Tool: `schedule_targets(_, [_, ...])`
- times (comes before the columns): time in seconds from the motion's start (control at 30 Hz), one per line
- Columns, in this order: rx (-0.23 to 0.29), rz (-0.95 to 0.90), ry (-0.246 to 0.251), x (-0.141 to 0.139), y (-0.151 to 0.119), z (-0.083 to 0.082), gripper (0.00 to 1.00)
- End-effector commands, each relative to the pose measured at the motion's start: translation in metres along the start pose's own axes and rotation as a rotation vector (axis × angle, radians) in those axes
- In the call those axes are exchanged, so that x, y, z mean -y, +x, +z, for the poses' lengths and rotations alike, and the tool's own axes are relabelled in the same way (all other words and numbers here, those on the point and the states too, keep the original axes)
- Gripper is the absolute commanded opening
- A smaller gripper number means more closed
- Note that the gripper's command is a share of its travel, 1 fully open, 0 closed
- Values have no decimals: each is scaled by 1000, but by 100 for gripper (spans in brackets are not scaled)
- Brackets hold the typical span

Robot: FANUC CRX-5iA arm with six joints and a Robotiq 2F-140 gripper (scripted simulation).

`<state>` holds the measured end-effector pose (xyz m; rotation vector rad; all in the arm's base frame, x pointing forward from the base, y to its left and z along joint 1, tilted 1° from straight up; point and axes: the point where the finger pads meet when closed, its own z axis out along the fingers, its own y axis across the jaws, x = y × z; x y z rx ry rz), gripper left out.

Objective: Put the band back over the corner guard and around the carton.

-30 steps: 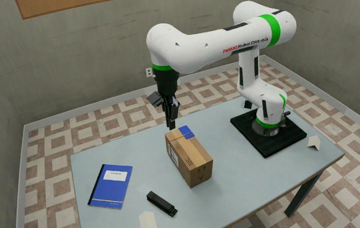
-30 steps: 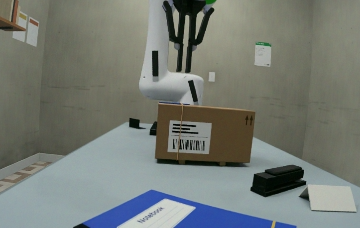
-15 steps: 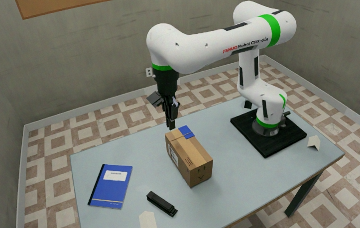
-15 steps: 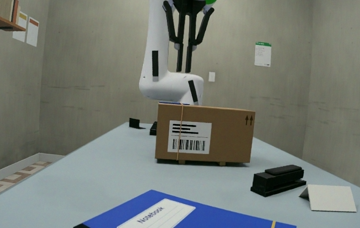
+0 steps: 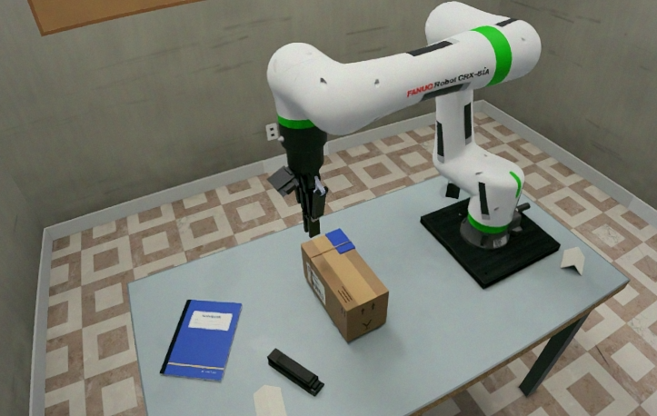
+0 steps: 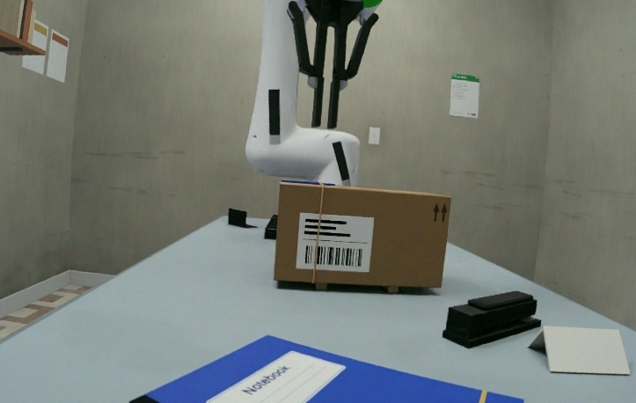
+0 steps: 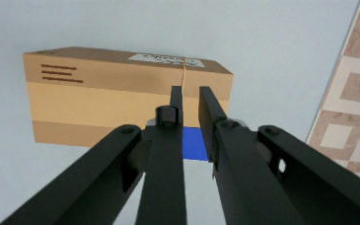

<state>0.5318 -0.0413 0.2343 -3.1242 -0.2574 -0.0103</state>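
The brown carton (image 5: 351,290) (image 6: 399,240) (image 7: 104,99) stands on the table and looks level in the exterior view. A blue corner guard (image 5: 340,239) (image 7: 193,143) sits on its top far corner, at the end nearest the gripper. A thin tan band (image 6: 318,225) (image 7: 183,74) runs straight round the carton at that end and crosses the label. My gripper (image 5: 313,230) (image 6: 325,122) (image 7: 189,102) hangs point-down just above and behind the guard corner. Its fingers stand nearly together with nothing between them.
A blue notebook (image 5: 201,339) (image 6: 310,380) lies at the front left. A black stapler (image 5: 295,371) (image 6: 490,317) lies at the front. White folded cards (image 5: 573,259) (image 6: 585,349) lie near the table's edges. The robot's black base plate (image 5: 527,253) is at the right.
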Motion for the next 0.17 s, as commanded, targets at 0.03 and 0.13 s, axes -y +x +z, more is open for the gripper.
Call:
schedule_targets(0.03, [-2, 0, -1, 0, 0, -1, 18])
schedule_targets(0.13, [-2, 0, -1, 0, 0, -1, 18])
